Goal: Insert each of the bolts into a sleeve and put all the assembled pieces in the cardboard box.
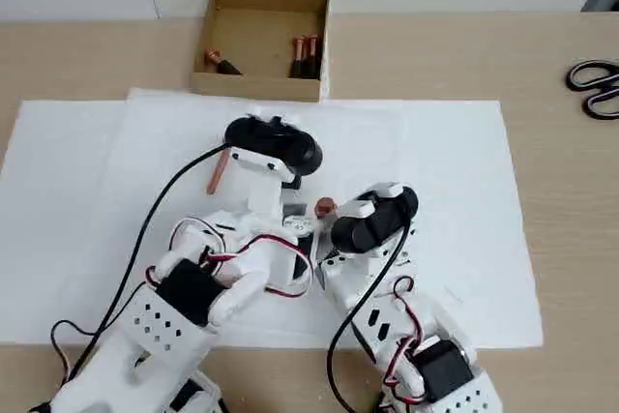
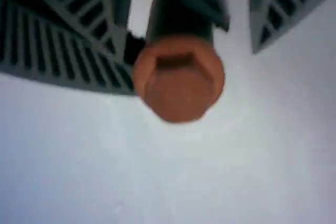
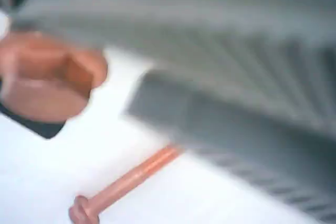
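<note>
Seen from above: two white robot arms, the left arm (image 1: 184, 292) and the right arm (image 1: 416, 336), side by side over a white paper sheet (image 1: 77, 239) spread on a light wooden table (image 1: 571, 200). At the far edge of the sheet, an open cardboard box (image 1: 256, 86). Inside it, a single assembled piece (image 1: 221, 63) lying at an angle by one wall, and a pair of assembled pieces (image 1: 305, 55) side by side against the opposite wall, orange ends pointing away from the arms. Between the two arm tips, near the middle of the sheet, an orange bolt (image 2: 178, 80) seated in a black sleeve (image 2: 178, 22), its raised hex head turned toward the left wrist camera. Around this piece, the left gripper (image 2: 194, 69), jaws apart, bare paper showing between the sleeve and one jaw, so not clamped. Just beside the same piece, the right gripper (image 1: 327, 231); cannot tell whether closed on it or not. On the sheet close to the left arm, on the side away from the right arm, a loose bolt (image 1: 219, 171), orange, lying flat. Well apart, off the sheet at the table's right edge, black-handled scissors (image 1: 595, 84).
</note>
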Robot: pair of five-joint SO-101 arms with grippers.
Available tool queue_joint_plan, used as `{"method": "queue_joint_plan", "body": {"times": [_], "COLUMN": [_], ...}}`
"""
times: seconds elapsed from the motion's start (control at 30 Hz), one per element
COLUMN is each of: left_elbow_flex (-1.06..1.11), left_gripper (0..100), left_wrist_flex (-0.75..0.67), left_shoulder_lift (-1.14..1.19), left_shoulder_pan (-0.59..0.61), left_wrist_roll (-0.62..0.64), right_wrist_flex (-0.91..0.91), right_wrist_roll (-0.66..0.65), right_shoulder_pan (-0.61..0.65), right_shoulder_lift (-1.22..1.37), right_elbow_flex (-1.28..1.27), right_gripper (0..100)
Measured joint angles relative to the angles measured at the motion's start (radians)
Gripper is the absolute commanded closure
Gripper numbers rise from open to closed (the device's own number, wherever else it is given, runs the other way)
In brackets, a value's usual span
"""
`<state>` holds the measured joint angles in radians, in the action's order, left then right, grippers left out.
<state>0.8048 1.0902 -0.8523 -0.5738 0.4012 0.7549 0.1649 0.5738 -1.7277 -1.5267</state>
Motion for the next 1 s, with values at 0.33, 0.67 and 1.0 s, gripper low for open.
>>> {"method": "queue_joint_plan", "body": {"times": [0.33, 0.67, 1.0], "left_elbow_flex": [-0.212, -0.428, -0.433], "left_gripper": [85, 85, 85], "left_wrist_flex": [0.388, 0.623, 0.628], "left_shoulder_lift": [0.0, -0.002, -0.005], "left_shoulder_pan": [0.012, 0.503, 0.836], "left_wrist_roll": [-0.157, -0.275, -0.371], "right_wrist_flex": [0.0, 0.031, 0.057], "right_wrist_roll": [0.0, 0.0, 0.0], "right_shoulder_pan": [-0.091, -0.209, -0.215], "right_shoulder_lift": [0.0, 0.012, 0.519], "right_elbow_flex": [0.0, 0.014, 0.482], "right_gripper": [99.4, 99.5, 99.5]}}
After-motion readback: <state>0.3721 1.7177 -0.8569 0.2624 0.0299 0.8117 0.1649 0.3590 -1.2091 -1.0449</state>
